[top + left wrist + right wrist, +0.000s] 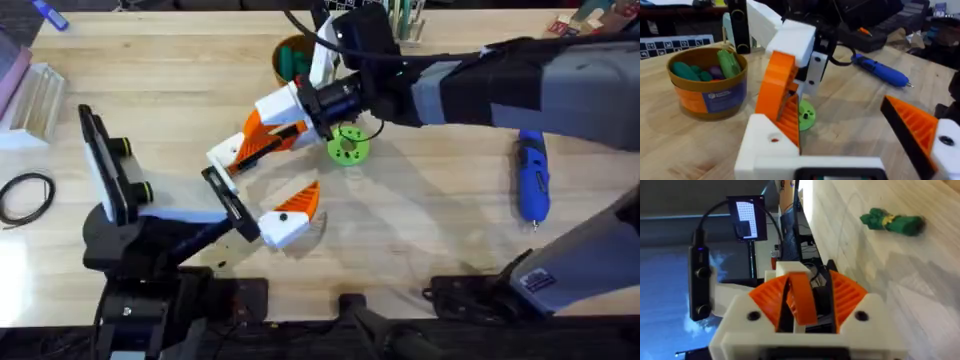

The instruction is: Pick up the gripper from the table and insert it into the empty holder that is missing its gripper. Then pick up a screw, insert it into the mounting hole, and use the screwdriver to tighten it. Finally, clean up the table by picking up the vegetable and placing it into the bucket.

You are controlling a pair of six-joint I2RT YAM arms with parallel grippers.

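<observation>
My left gripper stands open at mid-table; one jaw carries an orange pad, the other is the plain white holder. Reaching across from the right, my right gripper is shut on the small orange gripper and holds it against the holder's tip. The blue screwdriver lies at the right. The bucket stands at the back with green pieces inside. The green vegetable lies on the table in the right wrist view.
A bright green round disc sits just right of the two grippers. A coiled black cable and a clear box lie at the far left. Open wood stretches between the disc and the screwdriver.
</observation>
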